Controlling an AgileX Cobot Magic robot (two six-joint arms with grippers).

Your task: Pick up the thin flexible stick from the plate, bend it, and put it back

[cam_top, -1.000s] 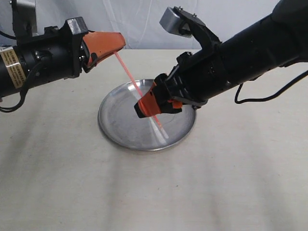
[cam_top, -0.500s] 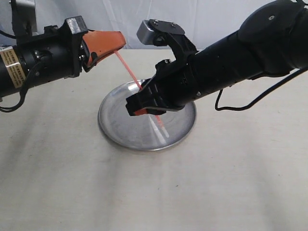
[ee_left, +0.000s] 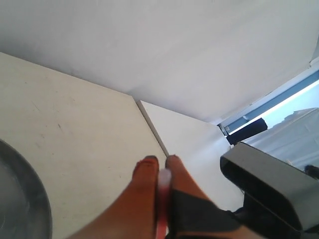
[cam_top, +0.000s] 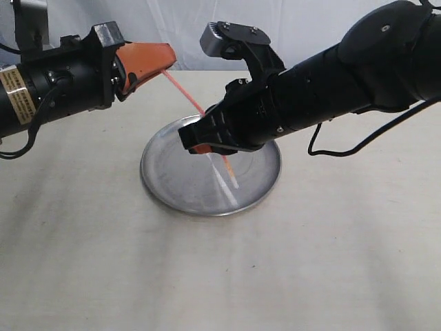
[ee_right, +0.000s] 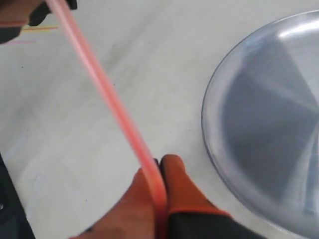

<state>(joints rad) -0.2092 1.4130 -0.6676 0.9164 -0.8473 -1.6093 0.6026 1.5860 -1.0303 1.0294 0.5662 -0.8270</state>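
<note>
The thin red-orange stick (cam_top: 185,91) stretches through the air above the silver plate (cam_top: 169,181). My left gripper (cam_top: 165,61) is shut on its upper end, whose pale tip shows between the orange fingers (ee_left: 163,175). Lower down, over the plate's middle, my right gripper (cam_top: 200,147) is shut on the stick. In the right wrist view the stick (ee_right: 107,97) runs up from between the pads (ee_right: 160,172) in a slight curve. The stick's lower end (cam_top: 229,173) pokes out below the right gripper.
The plate (ee_right: 259,129) lies on a pale beige tabletop (cam_top: 331,255). A white backdrop stands behind the table. The right arm's black body (cam_top: 344,76) reaches across the plate from the right.
My right gripper has moved left a little and closed on the stick. The left gripper has stayed nearly still.
</note>
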